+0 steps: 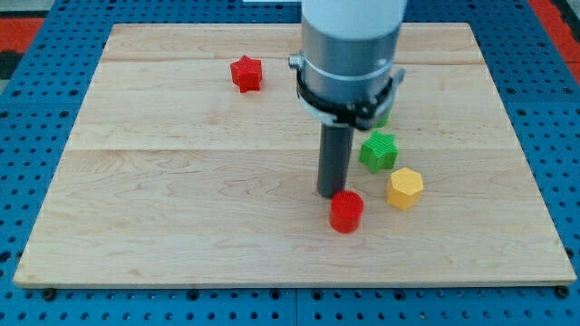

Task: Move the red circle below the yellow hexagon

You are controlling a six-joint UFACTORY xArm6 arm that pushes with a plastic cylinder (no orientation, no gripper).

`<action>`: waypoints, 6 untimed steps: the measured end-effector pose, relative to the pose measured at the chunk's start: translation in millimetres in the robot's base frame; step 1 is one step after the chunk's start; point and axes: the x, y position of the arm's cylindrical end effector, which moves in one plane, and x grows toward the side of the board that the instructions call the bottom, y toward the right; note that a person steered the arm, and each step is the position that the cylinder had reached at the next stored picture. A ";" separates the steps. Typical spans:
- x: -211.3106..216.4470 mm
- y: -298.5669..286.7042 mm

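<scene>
The red circle [345,212] lies on the wooden board [181,199], right of the middle and near the view's bottom. The yellow hexagon [405,188] sits to its right and slightly higher, a short gap apart. My tip [328,194] is down on the board just up and to the left of the red circle, touching or nearly touching its edge. The rod rises into the grey arm body [352,54].
A green star-shaped block [379,150] sits just above the yellow hexagon. Another green block [385,114] is mostly hidden behind the arm body. A red star [246,73] lies near the view's top, left of the arm.
</scene>
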 end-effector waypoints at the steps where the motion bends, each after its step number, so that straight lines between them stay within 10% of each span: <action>1: 9.9 7.0; 6: 59.1 31.9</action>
